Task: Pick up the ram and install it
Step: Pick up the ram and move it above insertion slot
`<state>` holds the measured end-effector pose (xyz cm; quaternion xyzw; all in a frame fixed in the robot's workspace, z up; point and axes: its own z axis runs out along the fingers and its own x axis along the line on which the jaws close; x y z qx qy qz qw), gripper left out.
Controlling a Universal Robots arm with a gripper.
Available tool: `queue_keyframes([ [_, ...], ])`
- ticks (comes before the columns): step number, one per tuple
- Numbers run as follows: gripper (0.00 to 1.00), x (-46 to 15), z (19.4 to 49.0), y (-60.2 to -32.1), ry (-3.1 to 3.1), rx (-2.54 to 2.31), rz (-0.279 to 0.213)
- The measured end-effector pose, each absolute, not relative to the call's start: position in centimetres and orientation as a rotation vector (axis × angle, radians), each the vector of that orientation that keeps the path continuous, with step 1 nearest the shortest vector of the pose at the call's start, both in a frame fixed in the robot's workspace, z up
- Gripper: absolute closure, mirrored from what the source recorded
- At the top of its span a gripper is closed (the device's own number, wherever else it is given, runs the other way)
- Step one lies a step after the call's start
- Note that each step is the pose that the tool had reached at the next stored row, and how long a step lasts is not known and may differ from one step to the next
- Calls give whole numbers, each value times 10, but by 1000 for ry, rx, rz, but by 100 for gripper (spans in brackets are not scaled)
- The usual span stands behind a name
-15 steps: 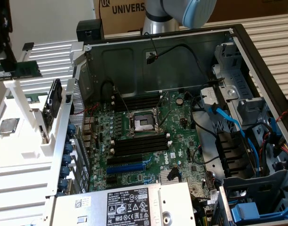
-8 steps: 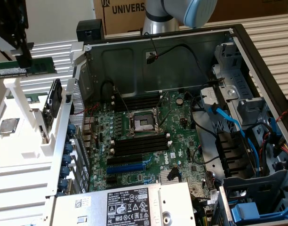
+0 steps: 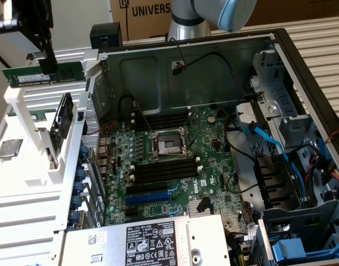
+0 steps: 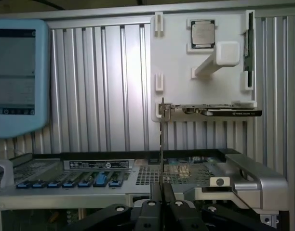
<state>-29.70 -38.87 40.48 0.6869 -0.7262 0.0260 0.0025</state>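
— Where's the ram [image 3: 67, 72]?
— Clamped between the closed fingers of the gripper [image 3: 46, 65], held level in the air just outside the case [image 3: 153, 72], on the exterior view's left.
— And round it?
— A white tray [image 3: 25, 183] lies beside the case, below the ram. The black slots [image 3: 164, 172] are inside the case, well apart.

- Gripper [image 3: 46, 68] clamped on the ram [image 3: 68, 72] near mid-length; stick held level above the white fixture [image 3: 31, 191] at the exterior view's left.
- Processor chip [image 3: 9, 148] lies flat on the fixture; graphics card [image 3: 62, 122] stands on edge in it.
- Open computer case [image 3: 214, 61]: motherboard [image 3: 214, 177] exposed, CPU socket [image 3: 167, 145] between two banks of black memory slots [image 3: 164, 169].
- Power supply [image 3: 153, 241] sits at the case's near edge.
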Motion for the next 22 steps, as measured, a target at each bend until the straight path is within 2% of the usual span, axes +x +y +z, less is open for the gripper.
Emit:
queue_keyframes([
  [22,87,-246,405,-379,-2295,2132,77],
])
